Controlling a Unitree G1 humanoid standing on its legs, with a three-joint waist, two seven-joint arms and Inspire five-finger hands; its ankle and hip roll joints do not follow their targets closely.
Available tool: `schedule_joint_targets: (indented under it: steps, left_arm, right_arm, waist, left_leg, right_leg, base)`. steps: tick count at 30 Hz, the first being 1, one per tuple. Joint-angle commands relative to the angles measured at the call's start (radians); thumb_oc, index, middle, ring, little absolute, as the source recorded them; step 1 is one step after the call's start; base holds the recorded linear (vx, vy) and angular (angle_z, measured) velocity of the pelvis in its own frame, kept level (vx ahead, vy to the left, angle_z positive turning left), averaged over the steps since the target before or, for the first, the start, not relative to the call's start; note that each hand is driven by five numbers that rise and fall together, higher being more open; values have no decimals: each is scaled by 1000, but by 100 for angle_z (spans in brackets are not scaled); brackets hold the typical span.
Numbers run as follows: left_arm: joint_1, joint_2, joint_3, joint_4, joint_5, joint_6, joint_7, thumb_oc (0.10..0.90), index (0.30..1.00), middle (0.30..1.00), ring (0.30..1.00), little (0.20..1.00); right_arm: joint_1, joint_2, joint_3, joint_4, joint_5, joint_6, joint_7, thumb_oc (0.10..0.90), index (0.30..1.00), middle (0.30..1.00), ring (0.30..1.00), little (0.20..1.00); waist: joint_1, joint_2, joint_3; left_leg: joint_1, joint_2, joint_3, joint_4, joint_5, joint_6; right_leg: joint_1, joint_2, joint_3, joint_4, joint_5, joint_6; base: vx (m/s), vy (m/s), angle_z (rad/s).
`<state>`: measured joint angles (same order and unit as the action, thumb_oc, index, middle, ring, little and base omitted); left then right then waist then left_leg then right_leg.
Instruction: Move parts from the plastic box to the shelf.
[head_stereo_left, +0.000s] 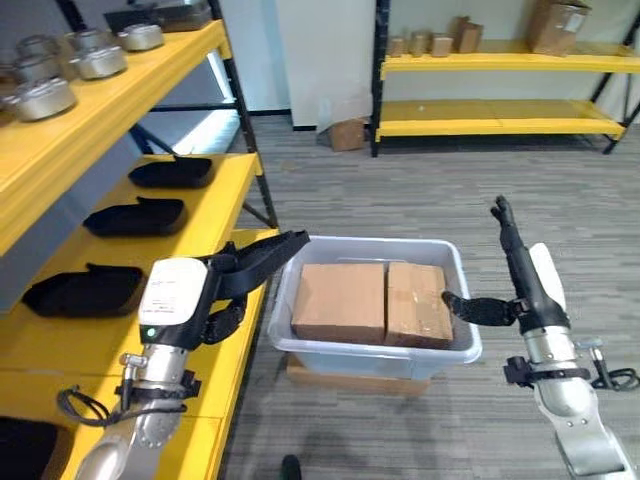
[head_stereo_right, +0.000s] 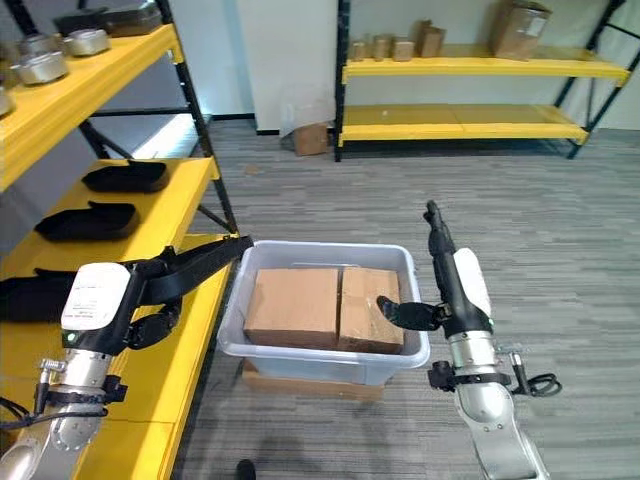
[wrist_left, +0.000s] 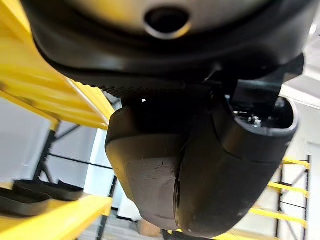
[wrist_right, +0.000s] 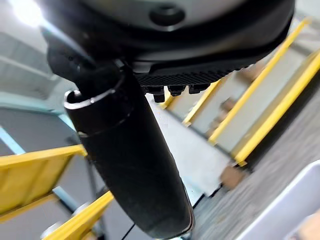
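in the left eye view the plastic box (head_stereo_left: 375, 352) is sitting on the floor just beside the yellow shelf (head_stereo_left: 215, 345), and two cardboard parts (head_stereo_left: 340, 302) are lying side by side inside it, filling most of it. the left hand (head_stereo_left: 215, 285) is hanging over the shelf's edge with its fingers stretched straight toward the box, gripping nothing. the right hand (head_stereo_left: 520, 280) is standing just beside the box's right side, fingers pointing straight up and thumb reaching toward the rim, also empty. black trays (head_stereo_left: 135, 216) are lying on the shelf levels and metal pots (head_stereo_left: 95, 60) are sitting on the top one

the right eye view is showing the same layout

the left wrist view is looking past the relaxed thumb (wrist_left: 200, 170) at the shelf

the right wrist view is showing one straight finger (wrist_right: 130, 160)

judging from this, no cardboard part is sitting on the near shelf, so the moving appears to be all still ahead
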<state>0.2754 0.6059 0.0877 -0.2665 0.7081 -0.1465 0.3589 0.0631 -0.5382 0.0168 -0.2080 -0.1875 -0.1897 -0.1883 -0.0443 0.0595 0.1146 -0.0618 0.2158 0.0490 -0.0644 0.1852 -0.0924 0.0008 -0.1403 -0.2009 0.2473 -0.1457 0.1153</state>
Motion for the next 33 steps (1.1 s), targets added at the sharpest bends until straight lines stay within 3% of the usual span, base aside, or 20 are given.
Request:
schedule_joint_targets:
  steps: [1, 2, 3, 4, 5, 6, 7, 8, 9, 11, 12, 13, 14, 19, 23, 24, 27, 33]
  left_arm:
    - [-118, 44, 129, -113, -50, -12, 142, 400, 300, 300, 300, 300]
    - [-112, 35, 131, -116, -45, -7, 147, 400, 300, 300, 300, 300]
    - [-123, 39, 120, -116, -35, -6, 155, 400, 300, 300, 300, 300]
    - [-144, 48, 104, -119, -36, -7, 150, 400, 300, 300, 300, 300]
    - [-157, 59, 101, -131, -33, -14, 146, 400, 300, 300, 300, 300]
    - [-157, 60, 102, -133, -33, -14, 145, 400, 300, 300, 300, 300]
    - [-156, 55, 110, -140, -31, -24, 151, 400, 300, 300, 300, 300]
    - [-154, 56, 111, -141, -31, -24, 151, 400, 300, 300, 300, 300]
    - [-164, 47, 112, -147, -42, -25, 142, 400, 300, 300, 300, 300]
    - [-171, 32, 113, -157, -33, -22, 138, 400, 300, 300, 300, 300]
    - [-171, 29, 112, -157, -27, -19, 142, 400, 300, 300, 300, 300]
    - [-164, 23, 109, -158, -26, -22, 138, 400, 300, 300, 300, 300]
    - [-147, 14, 112, -164, -15, -24, 145, 400, 300, 300, 300, 300]
    - [-102, -7, 155, -165, -2, -6, 169, 400, 300, 300, 300, 300]
    - [-81, -19, 175, -167, 6, 2, 182, 400, 300, 300, 300, 300]
    - [-73, -29, 192, -177, 8, 8, 199, 400, 300, 300, 300, 300]
    - [-64, -36, 199, -183, 6, 10, 208, 400, 300, 300, 300, 300]
    - [-61, -31, 210, -185, -4, 16, 223, 400, 300, 300, 300, 300]
  right_arm:
    - [-176, -31, -22, -80, 79, -124, -40, 900, 1000, 1000, 1000, 1000]
    - [-192, -35, -13, -87, 82, -128, -41, 900, 1000, 1000, 1000, 1000]
    - [-231, -55, 3, -96, 70, -130, -54, 900, 1000, 1000, 1000, 1000]
    - [-243, -64, 2, -93, 64, -127, -69, 900, 1000, 1000, 1000, 1000]
    - [-246, -65, 2, -98, 42, -120, -81, 900, 1000, 1000, 1000, 1000]
    - [-247, -63, 1, -98, 41, -120, -82, 900, 1000, 1000, 1000, 1000]
    - [-242, -59, 5, -106, 39, -122, -75, 900, 1000, 1000, 1000, 1000]
    - [-241, -58, 5, -107, 39, -122, -75, 900, 1000, 1000, 1000, 1000]
    - [-227, -57, -1, -109, 42, -123, -63, 900, 1000, 1000, 1000, 1000]
    - [-182, -40, -28, -108, 55, -122, -48, 900, 1000, 1000, 1000, 1000]
    - [-170, -33, -45, -111, 54, -122, -50, 900, 1000, 1000, 1000, 1000]
    - [-157, -24, -57, -114, 54, -121, -53, 900, 1000, 1000, 1000, 1000]
    - [-131, -6, -81, -119, 59, -118, -51, 900, 1000, 1000, 1000, 1000]
    - [-137, 20, -68, -111, 64, -114, -47, 900, 1000, 1000, 1000, 1000]
    - [-144, 32, -54, -104, 65, -111, -43, 900, 1000, 1000, 1000, 1000]
    - [-153, 41, -41, -102, 60, -108, -42, 900, 1000, 1000, 1000, 1000]
    - [-155, 50, -31, -100, 62, -108, -39, 900, 1000, 1000, 1000, 1000]
    - [-141, 70, -25, -100, 32, -102, -35, 900, 1000, 1000, 1000, 1000]
  waist:
    - [-9, -20, -4]
    - [0, -17, 4]
    - [18, -13, 28]
    - [22, -23, 50]
    - [27, -41, 56]
    - [26, -39, 56]
    - [33, -54, 45]
    - [31, -56, 46]
    - [25, -75, 36]
    - [5, -80, 16]
    - [-7, -75, 4]
    - [-11, -72, -4]
    - [-10, -60, -31]
    - [15, -65, -59]
    - [31, -67, -64]
    - [54, -71, -59]
    - [62, -76, -55]
    - [84, -82, -34]
  left_leg:
    - [25, 186, -36, 56, -13, -96]
    - [15, 194, -37, 53, 17, -101]
    - [-18, 197, -43, 55, 103, -117]
    - [-63, 182, 23, 88, 134, -102]
    - [-71, 147, 61, 144, 81, -78]
    - [-79, 148, 59, 150, 81, -73]
    - [-46, 90, 39, 207, -16, -57]
    - [-53, 87, 38, 221, -24, -51]
    - [-40, 15, 47, 319, -139, -27]
    - [4, -43, 89, 403, -254, -9]
    - [33, -40, 120, 367, -285, 2]
    - [41, -42, 128, 328, -285, 7]
    - [79, -48, 124, 194, -258, -1]
    - [118, -75, 108, 62, -222, 8]
    - [126, -86, 98, 35, -214, 14]
    - [120, -109, 72, 35, -220, 25]
    - [118, -128, 60, 37, -224, 39]
    - [119, -186, 15, 25, -226, 83]
  right_leg:
    - [-88, -17, 24, 129, -77, -9]
    - [-94, -10, 13, 140, -87, -17]
    - [-89, -8, -15, 134, -91, -34]
    - [-66, -21, -67, 108, -86, -47]
    - [-54, -34, -98, 57, -56, -48]
    - [-52, -32, -101, 46, -44, -47]
    - [-49, -37, -112, -2, -17, -53]
    - [-43, -39, -114, -13, -8, -50]
    - [-24, -45, -150, -68, 14, -61]
    - [-8, -35, -207, -113, 25, -73]
    - [-9, -38, -239, -117, 31, -68]
    - [2, -41, -253, -134, 40, -59]
    - [24, -42, -280, -157, 60, -44]
    - [33, -54, -283, -212, 112, -18]
    - [32, -59, -285, -230, 134, -7]
    - [26, -71, -276, -238, 158, 5]
    - [21, -88, -276, -224, 164, 12]
    - [-4, -170, -292, -117, 174, 39]
  base:
    - [-105, -186, 4]
    - [-147, -219, 1]
    - [-211, -289, 28]
    - [-307, -376, 39]
    - [-241, -263, 111]
    - [-248, -312, 149]
    - [-118, -134, 153]
    - [-217, -270, 98]
    - [-159, -153, 72]
    - [-180, -130, 139]
    - [-92, 31, 142]
    - [35, 169, 126]
    - [57, 208, 114]
    - [20, 108, 15]
    - [-26, 75, 24]
    - [-43, 140, 29]
    - [-38, 143, 3]
    - [-39, 161, 17]
